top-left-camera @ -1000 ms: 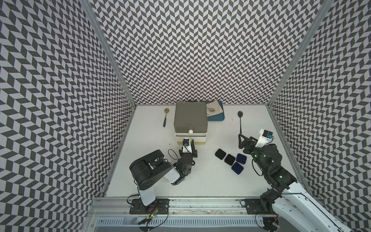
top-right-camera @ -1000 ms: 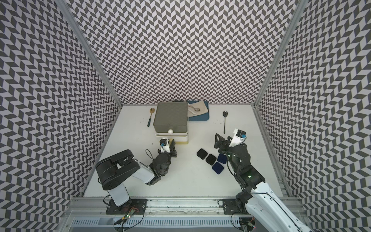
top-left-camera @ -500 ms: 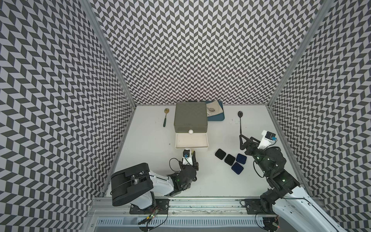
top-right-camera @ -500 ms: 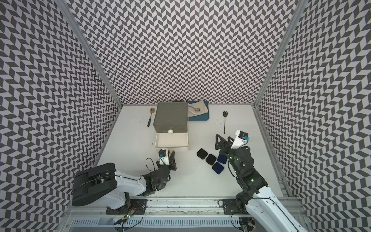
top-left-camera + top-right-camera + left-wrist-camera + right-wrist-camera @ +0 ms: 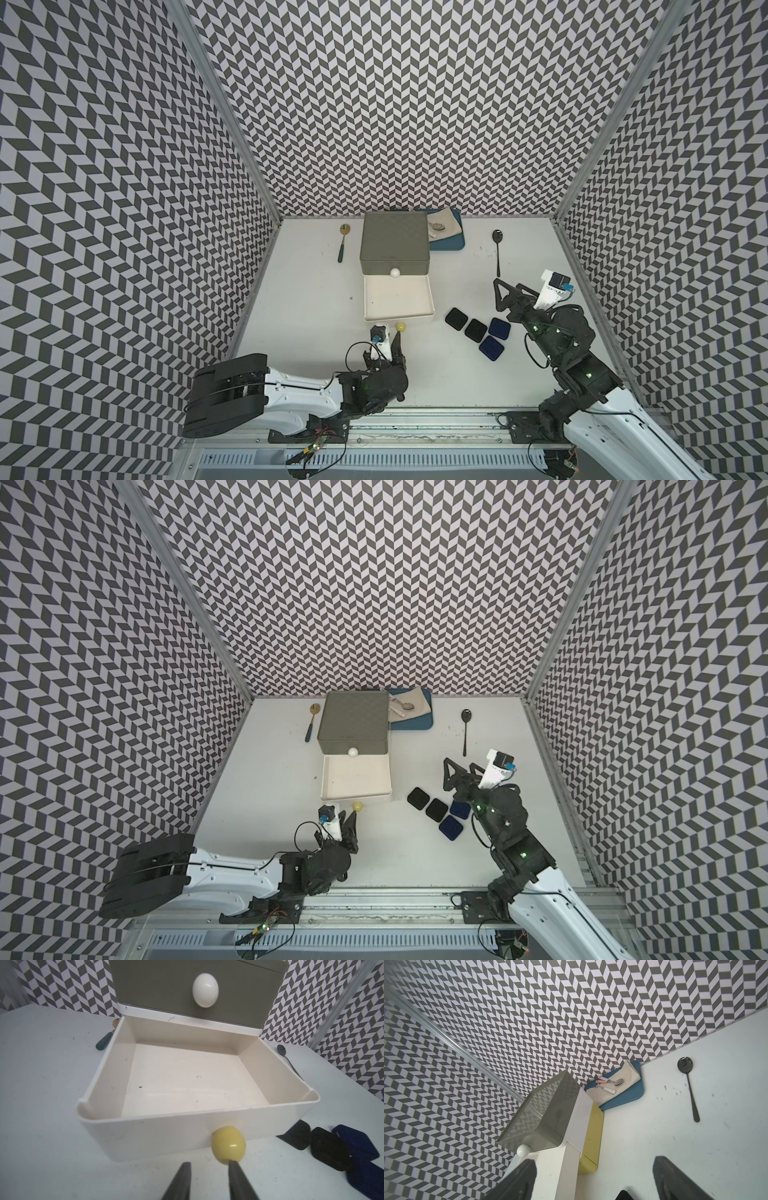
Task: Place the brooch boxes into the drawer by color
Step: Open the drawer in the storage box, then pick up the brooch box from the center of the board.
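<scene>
The drawer (image 5: pixel 394 245) stands at the back, grey tier on top. One cream-white tier (image 5: pixel 399 297) is pulled out and empty (image 5: pixel 187 1076), with a yellow ball knob (image 5: pixel 228 1145) on its front. My left gripper (image 5: pixel 208 1164) is open just in front of that knob, one fingertip touching it, nothing between the fingers; it also shows in a top view (image 5: pixel 392 345). Two black brooch boxes (image 5: pixel 456 319) (image 5: pixel 476 329) and two dark blue ones (image 5: pixel 499 327) (image 5: pixel 491 347) lie right of the open tier. My right gripper (image 5: pixel 509 291) hangs wide open and empty behind them.
A gold spoon with a green handle (image 5: pixel 343 243) lies left of the unit. A black spoon (image 5: pixel 497 251) lies at the back right. A blue tray (image 5: pixel 446 247) with a cloth and small spoons sits behind the unit's right side. Patterned walls close three sides.
My left gripper pulled the tier out toward the front by its knob, then opened and let the knob go. My right gripper opened a little wider and shifted slightly.
</scene>
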